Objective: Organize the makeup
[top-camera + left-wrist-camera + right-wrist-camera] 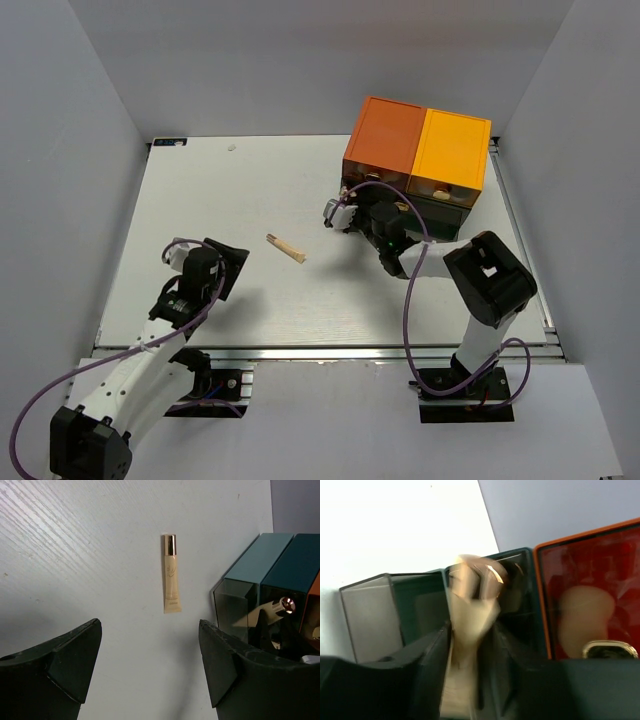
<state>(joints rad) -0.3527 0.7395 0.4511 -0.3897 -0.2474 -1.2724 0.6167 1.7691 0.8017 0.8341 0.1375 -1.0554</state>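
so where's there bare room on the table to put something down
Back left of the table, behind the tube, is bare, as is the middle of its near edge. Crowded in front of the box, where the right gripper is.

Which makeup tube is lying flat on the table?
The beige tube with the gold cap, alone on the table. The other tan stick is between the right tool's fingers by the drawer box.

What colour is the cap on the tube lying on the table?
Shiny gold cap on a beige tube; clearest in the left wrist view.
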